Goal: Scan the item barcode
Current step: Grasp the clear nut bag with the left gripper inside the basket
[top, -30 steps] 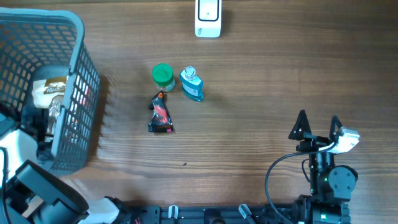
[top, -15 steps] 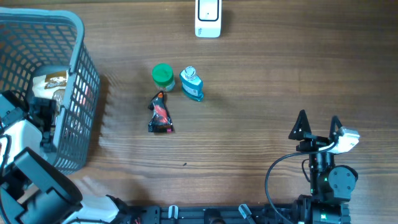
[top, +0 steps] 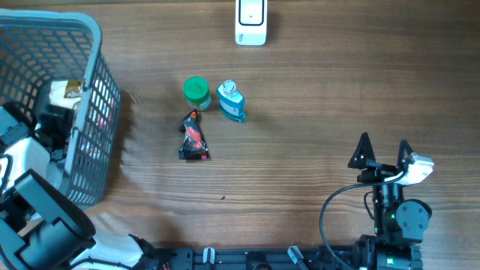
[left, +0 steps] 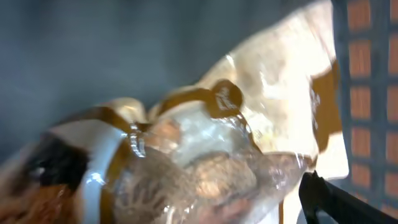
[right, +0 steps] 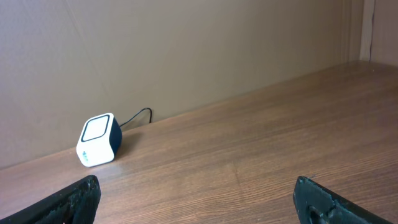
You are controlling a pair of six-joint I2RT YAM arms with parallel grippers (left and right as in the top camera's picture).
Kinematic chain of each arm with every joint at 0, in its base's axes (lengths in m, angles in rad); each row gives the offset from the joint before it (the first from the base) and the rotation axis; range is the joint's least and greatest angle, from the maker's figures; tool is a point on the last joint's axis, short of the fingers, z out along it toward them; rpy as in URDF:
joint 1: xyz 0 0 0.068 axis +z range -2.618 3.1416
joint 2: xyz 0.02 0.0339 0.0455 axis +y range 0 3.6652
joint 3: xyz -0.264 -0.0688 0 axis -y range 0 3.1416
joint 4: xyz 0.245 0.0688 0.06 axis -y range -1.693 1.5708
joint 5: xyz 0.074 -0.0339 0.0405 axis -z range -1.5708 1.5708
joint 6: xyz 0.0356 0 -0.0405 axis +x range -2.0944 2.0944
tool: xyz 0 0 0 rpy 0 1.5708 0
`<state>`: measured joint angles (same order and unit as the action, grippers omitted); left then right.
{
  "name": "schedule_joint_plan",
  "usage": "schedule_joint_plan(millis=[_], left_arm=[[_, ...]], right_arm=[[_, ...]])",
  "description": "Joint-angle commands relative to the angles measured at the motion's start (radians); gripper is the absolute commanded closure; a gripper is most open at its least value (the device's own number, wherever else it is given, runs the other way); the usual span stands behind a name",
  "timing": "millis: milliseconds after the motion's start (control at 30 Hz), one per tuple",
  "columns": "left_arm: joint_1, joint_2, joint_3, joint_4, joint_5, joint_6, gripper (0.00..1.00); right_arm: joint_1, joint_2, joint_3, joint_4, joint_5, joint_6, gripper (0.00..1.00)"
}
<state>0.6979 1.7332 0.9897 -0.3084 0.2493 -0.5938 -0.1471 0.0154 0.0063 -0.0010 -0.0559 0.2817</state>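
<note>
Packet (top: 66, 91): cream and brown with a clear window. It lies inside the basket (top: 96, 45) at the far left corner of the table (top: 315, 112).

Left end effector (top: 54, 124): inside the basket, just beside the packet on its near side, pointed at it. In the left wrist view the packet fills about half the frame, blurred. One finger (left: 323, 199) shows at lower right, by the packet's edge. Jaws stand wide apart and nothing is seen gripped. Cannot tell whether the finger touches the packet.

Left arm: comes in from the near left corner of the table, angled toward the far edge and down into the basket.

Right arm: folded at the near right corner. Right end effector (top: 384, 144) points toward the far edge, jaws fully apart, empty, well apart from every item.

Counts:
- Packet visible in basket: 1
- Scanner (top: 250, 21): 1, white, at the middle of the far edge
- Loose items left of table centre: 3
  - Green-capped jar (top: 196, 90): 1
  - Blue bottle (top: 232, 102): 1, just beside the jar
  - Red-and-black pouch (top: 193, 139): 1, on the jar's near side
- Basket: 1
- Arms: 2
</note>
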Motion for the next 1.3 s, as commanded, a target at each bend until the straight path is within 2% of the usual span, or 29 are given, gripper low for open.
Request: schedule_joint_plan(millis=[0,133,300,400,467,600,700,800,833,1000,1267], left_arm=[[-0.049,0.081,-0.069,-0.042,0.129,0.014,0.00],[-0.063,0.082,-0.069,-0.006,0.136,0.014,0.02],[-0.069,0.082,-0.069,0.002,0.139,0.010,0.32],[-0.069,0.082,-0.069,0.005,0.158,0.010,0.38],[-0.069,0.082,-0.069,0.013,0.184,0.010,0.50],[-0.069,0.058,-0.064,0.028,0.227,0.002,0.60],[-0.069,0.012,-0.053,0.026,0.237,0.002,0.60],[-0.067,-0.073,-0.051,0.024,0.237,0.002,0.71],[-0.067,-0.109,-0.051,0.024,0.237,0.002,0.73],[-0.067,-0.240,-0.051,0.023,0.237,-0.044,0.74],[-0.065,-0.431,-0.048,0.001,0.236,-0.051,0.74]], right_arm=[[0.002,-0.008,-0.001,0.003,-0.012,-0.017,0.00],[0.002,-0.008,-0.001,0.003,-0.012,-0.017,0.00],[0.002,-0.008,-0.001,0.003,-0.012,-0.016,0.00],[0.002,-0.008,-0.001,0.003,-0.012,-0.017,0.00],[0.002,-0.008,-0.001,0.003,-0.012,-0.017,0.00],[0.002,-0.008,-0.001,0.003,-0.012,-0.017,0.00],[0.002,-0.008,-0.001,0.003,-0.012,-0.016,0.00],[0.002,-0.008,-0.001,0.003,-0.012,-0.016,0.00],[0.002,-0.008,-0.001,0.003,-0.012,-0.017,0.00],[0.002,-0.008,-0.001,0.003,-0.012,-0.017,0.00],[0.002,-0.008,-0.001,0.003,-0.012,-0.017,0.00]])
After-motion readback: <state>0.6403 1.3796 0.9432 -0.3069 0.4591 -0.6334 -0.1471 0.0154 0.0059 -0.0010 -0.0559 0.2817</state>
